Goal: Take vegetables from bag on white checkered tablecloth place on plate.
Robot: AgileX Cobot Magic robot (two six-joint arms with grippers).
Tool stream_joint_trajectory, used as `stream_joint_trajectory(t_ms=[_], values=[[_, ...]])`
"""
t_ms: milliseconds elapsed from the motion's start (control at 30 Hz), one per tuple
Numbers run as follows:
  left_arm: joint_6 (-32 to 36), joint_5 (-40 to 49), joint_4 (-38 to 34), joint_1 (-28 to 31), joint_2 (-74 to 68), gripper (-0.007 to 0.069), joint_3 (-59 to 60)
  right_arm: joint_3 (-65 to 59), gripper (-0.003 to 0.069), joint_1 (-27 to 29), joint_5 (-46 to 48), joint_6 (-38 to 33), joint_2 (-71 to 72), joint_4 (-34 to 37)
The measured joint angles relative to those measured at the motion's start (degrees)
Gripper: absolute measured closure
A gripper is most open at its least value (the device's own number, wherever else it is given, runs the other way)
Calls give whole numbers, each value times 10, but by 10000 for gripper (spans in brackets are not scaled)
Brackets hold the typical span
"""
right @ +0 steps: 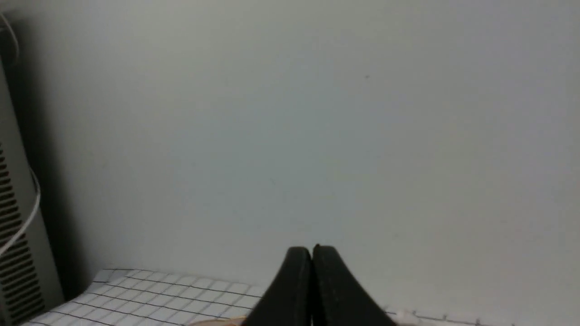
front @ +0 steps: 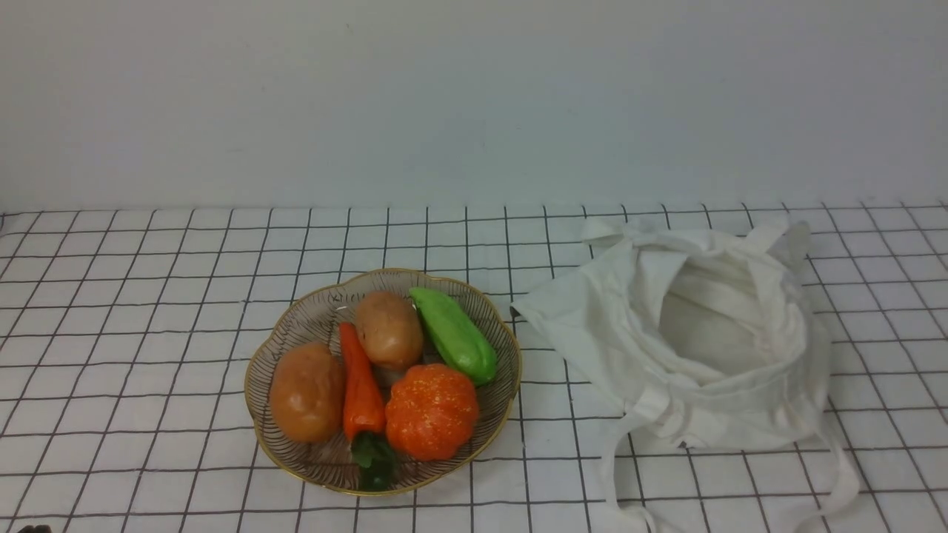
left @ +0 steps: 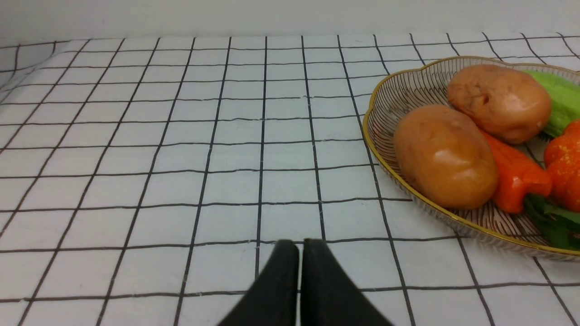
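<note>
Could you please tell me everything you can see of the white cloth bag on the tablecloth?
The bag is a soft white cloth tote, crumpled and slumped on the white checkered tablecloth, to the right of the plate and apart from it. Its mouth gapes open towards the camera, and only pale cloth shows inside. Long white strap handles trail from it over the cloth towards the near edge. Neither gripper touches it.

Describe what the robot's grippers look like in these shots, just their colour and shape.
Only the fingertips show. The left gripper has two matte black fingers, broad at the base and tapering to rounded tips. The right gripper looks the same: plain black tapered fingers with rounded tips. No markings or cables show on either, and the arms are out of view.
</note>
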State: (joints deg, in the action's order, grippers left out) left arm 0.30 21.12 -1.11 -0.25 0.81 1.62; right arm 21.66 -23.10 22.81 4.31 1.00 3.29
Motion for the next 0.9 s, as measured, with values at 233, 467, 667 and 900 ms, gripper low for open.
stream_joint_trajectory(t_ms=[233, 467, 667, 900], values=[[0, 0, 0, 0, 0, 632, 0, -128, 670, 162, -14, -2, 0, -9], [0, 0, 0, 0, 0, 632, 0, -229, 670, 241, -15, -4, -1, -26], [0, 0, 0, 0, 0, 632, 0, -229, 670, 244, -13, -12, -1, -43], [0, 0, 0, 0, 0, 632, 0, -229, 670, 244, -13, -12, -1, -41]])
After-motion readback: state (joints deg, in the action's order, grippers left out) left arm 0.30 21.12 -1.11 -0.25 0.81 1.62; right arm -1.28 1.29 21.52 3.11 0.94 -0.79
